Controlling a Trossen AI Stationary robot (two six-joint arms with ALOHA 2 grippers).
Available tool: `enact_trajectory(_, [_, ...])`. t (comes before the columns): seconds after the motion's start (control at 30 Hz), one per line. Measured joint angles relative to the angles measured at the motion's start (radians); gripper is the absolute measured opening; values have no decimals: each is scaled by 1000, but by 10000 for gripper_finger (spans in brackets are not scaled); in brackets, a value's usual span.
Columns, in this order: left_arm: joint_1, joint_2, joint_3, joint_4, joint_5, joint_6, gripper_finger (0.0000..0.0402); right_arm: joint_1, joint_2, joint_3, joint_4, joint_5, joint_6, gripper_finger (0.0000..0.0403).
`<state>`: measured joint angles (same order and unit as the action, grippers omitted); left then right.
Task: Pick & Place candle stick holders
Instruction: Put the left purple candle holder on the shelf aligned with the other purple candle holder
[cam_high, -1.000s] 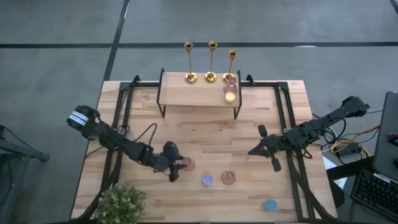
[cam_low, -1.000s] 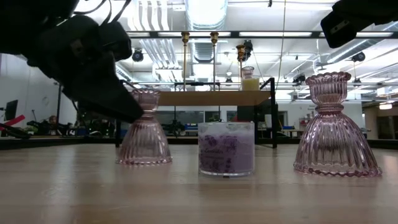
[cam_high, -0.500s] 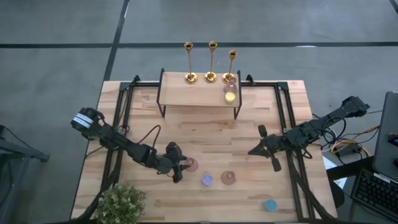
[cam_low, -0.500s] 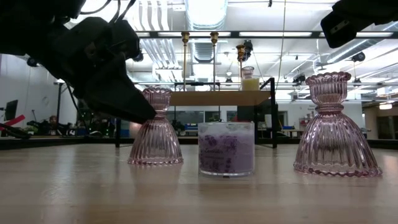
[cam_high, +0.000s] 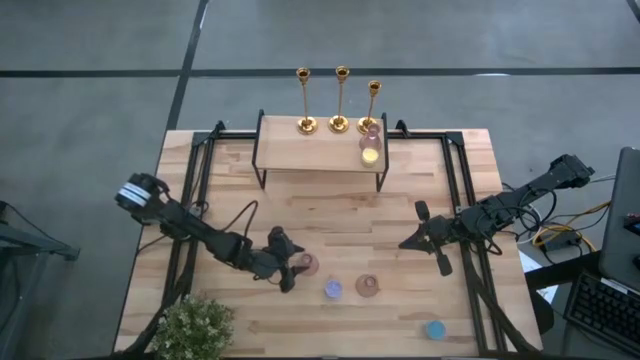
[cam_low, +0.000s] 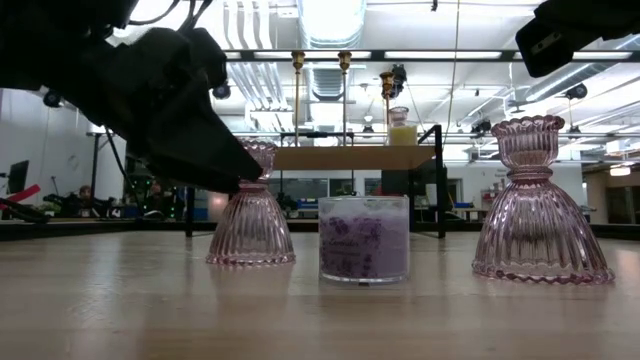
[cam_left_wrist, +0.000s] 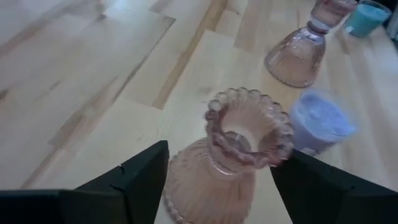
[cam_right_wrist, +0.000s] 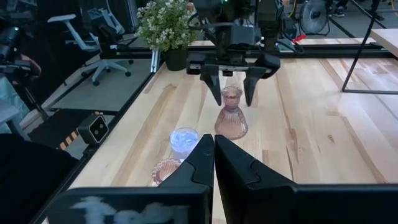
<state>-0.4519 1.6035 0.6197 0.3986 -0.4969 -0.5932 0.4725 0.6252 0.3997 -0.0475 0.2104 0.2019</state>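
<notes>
The left hand (cam_high: 296, 268) stands with its fingers (cam_right_wrist: 211, 77) spread apart on either side of a pink ribbed glass holder (cam_right_wrist: 231, 114), which sits upright on the worktop (cam_high: 330, 215) between them, clear of both fingers. Just beyond that hand lie a purple candle (cam_high: 333, 290) and a second pink glass holder (cam_high: 367, 286), with a blue candle (cam_high: 434, 329) farther off. The right hand (cam_high: 408, 243) hangs well apart over the worktop with its fingers pressed together on nothing, and the three gold candle stick holders (cam_high: 339, 100) stand in a row on the raised shelf (cam_high: 320, 148) far ahead of both hands, beside a yellow candle (cam_high: 370, 155).
</notes>
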Motion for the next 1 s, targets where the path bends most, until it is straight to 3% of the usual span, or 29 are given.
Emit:
enact_trajectory(0.3, [0,44,0,148,-36,96,259,0,0,0,0,0,0,8])
enact_trajectory(0.7, [0,45,-1,154,-69,107,170,0,0,0,0,0,0,8])
enact_trajectory(1.0, [15,22,6,166,-254,105,194,0,0,0,0,0,0,8])
